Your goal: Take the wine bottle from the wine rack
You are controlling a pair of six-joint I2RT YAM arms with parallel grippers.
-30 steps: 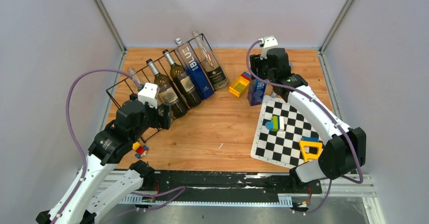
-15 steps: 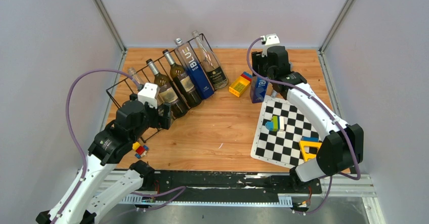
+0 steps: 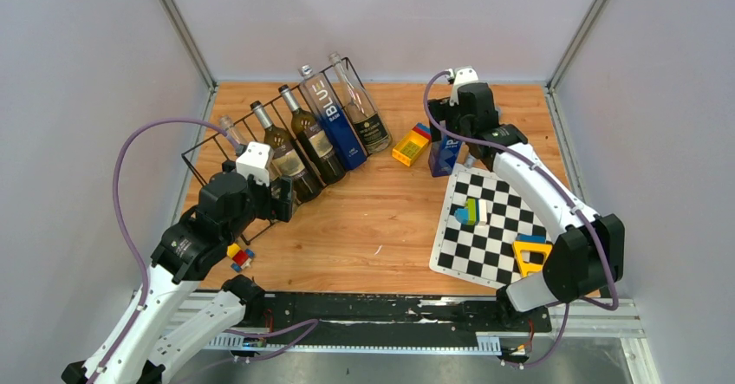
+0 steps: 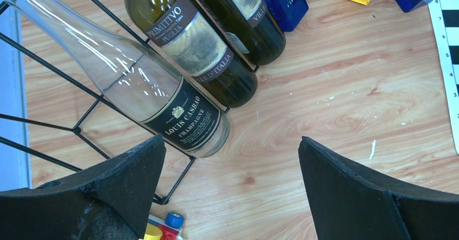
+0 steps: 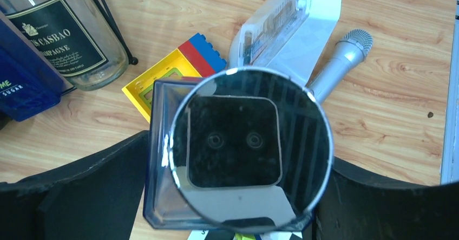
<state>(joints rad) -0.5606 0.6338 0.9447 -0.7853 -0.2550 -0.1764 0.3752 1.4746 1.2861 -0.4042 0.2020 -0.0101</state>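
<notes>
Five bottles point(image 3: 325, 128) fill the far-left wine rack point(image 3: 206, 152); the left gripper point(image 4: 230, 149), spread wide above the nearest clear wine bottle point(image 4: 135, 83), should descend astride it, while the right gripper point(image 5: 236, 154) is open around a blue bottle point(image 5: 160, 191).

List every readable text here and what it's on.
"LOUIS CASBAO CHAMPAGNE": clear bottle
"PRIMITIVO PUGLIA": dark bottle beside it
"VILLE" (cut off): next dark bottle
"BLUE": tall blue bottle
Too blurred: print on blue square container at right gripper.
Remaining labels: too small to read.
</notes>
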